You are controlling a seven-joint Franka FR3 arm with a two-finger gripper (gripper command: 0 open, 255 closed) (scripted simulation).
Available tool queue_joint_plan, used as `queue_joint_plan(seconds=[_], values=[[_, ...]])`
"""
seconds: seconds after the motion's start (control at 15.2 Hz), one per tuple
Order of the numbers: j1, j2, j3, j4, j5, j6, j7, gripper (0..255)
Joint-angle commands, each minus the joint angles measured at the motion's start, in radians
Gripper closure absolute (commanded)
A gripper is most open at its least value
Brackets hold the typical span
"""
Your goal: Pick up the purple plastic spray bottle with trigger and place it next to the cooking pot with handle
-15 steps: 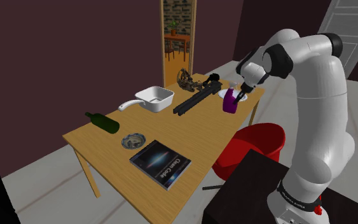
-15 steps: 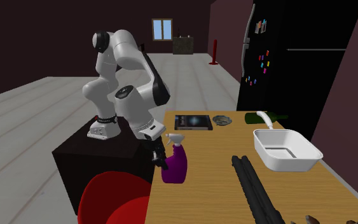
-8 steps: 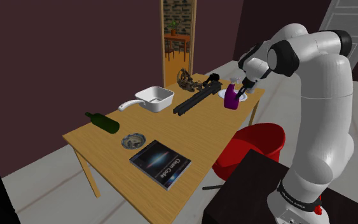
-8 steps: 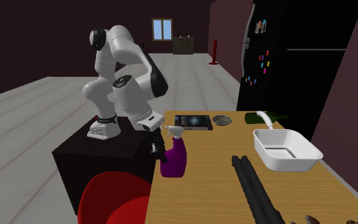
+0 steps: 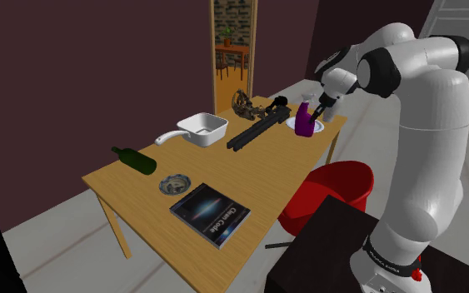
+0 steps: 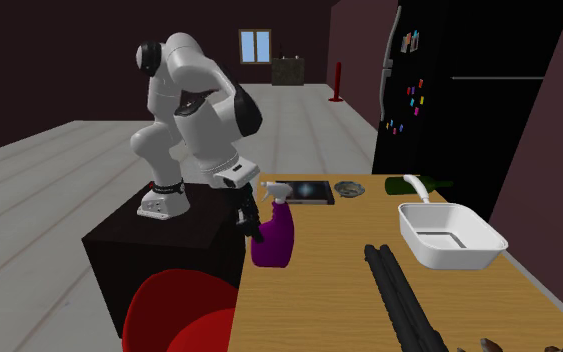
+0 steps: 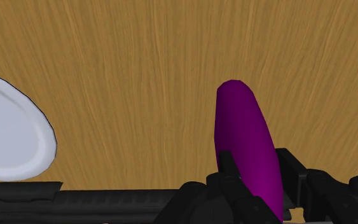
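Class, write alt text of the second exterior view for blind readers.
A white arm clasps a purple spray bottle in its gripper at the edge of a wooden table. A white handled pot sits toward the view's right.

A: What's covered near the hand?
B: Part of the middle of the spray bottle (image 7: 244, 140), behind the fingers (image 7: 290, 168).
A: And cropped?
B: The white plate (image 7: 12, 127) runs off the wrist view's edge. The long black gun (image 6: 399, 295) and the red chair (image 6: 184, 315) are cut by the second exterior view's bottom edge. The cover print on the book (image 5: 210, 212) is too small to read.
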Motion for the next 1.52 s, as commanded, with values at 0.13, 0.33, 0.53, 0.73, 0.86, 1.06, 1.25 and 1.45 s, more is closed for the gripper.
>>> queue_joint_plan(seconds=[0.13,0.33,0.53,0.73,0.86,1.06,1.25,1.45], values=[[0.012,-0.029,-0.015,0.020,-0.038,-0.034,0.036,255],[0.019,-0.047,-0.025,0.039,-0.063,-0.060,0.059,255],[0.024,-0.063,-0.033,0.060,-0.085,-0.087,0.082,255],[0.027,-0.077,-0.039,0.084,-0.106,-0.116,0.103,255],[0.029,-0.085,-0.043,0.100,-0.119,-0.136,0.117,255],[0.031,-0.096,-0.049,0.128,-0.136,-0.167,0.136,255],[0.032,-0.105,-0.053,0.158,-0.150,-0.199,0.155,255],[0.031,-0.111,-0.057,0.190,-0.162,-0.232,0.172,255]])
